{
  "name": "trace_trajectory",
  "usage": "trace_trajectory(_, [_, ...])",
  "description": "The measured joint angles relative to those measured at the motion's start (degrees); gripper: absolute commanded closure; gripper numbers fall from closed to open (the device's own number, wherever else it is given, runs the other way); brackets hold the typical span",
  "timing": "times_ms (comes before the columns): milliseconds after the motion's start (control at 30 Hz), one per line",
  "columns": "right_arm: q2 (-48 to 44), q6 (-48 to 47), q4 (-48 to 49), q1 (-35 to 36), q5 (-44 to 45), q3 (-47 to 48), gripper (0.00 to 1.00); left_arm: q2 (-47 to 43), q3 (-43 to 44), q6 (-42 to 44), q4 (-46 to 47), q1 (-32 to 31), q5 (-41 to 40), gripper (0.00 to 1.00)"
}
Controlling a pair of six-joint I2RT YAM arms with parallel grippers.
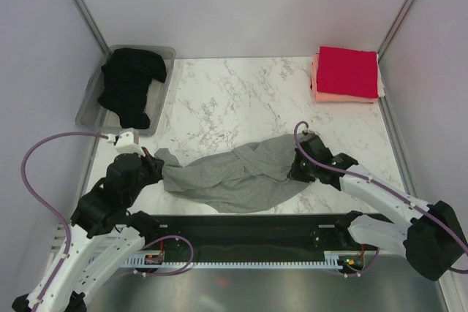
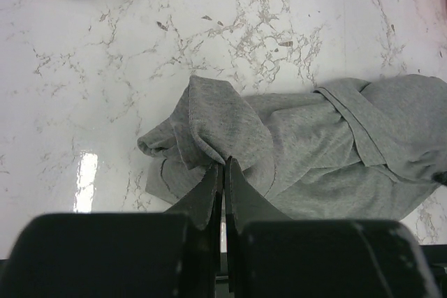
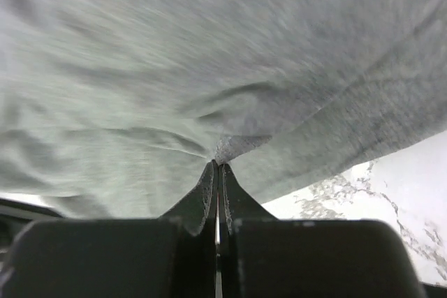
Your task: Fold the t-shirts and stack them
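Finding one: the grey t-shirt [image 1: 234, 177] lies bunched on the near half of the marble counter [image 1: 234, 96], spanning between my two arms. My left pincer [image 2: 223, 167] is pinching a fold at the shirt's left end. My right pincer [image 3: 217, 165] is pinching cloth at its right end. Finding two: the black t-shirt [image 1: 131, 85] sits crumpled in the clear bin [image 1: 167, 52], far left. The red t-shirt [image 1: 347, 69] lies folded square atop the salmon-pink t-shirt [image 1: 329, 96] in the far right corner.
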Motion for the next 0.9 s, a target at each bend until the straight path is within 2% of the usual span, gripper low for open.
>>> trace_trajectory(100, [-1.9, -0.7, -6.0, -0.2, 1.8, 9.9, 1.0, 1.9, 1.1, 0.4, 0.0, 0.0, -0.2, 0.98])
trace_trajectory(200, [-2.2, -2.7, -10.8, -2.4, 3.9, 24.5, 1.0, 5.5, 4.7, 1.8, -0.1, 0.0, -1.3, 0.98])
trace_trajectory(433, [0.1, -10.9, -20.0, -17.1, 7.6, 56.7, 1.0, 12.7, 20.1, 8.1, 0.5, 0.0, -6.0, 0.98])
trace_trajectory(667, [7.3, -15.8, -28.6, -23.6, 9.0, 73.7, 1.0, 17.2, 36.4, 12.7, 2.2, 0.0, -10.0, 0.98])
trace_trajectory(900, [8.7, -18.5, -34.8, -25.7, 15.0, 81.0, 1.0, 16.6, 41.0, 13.9, 2.6, 0.0, -12.3, 0.98])
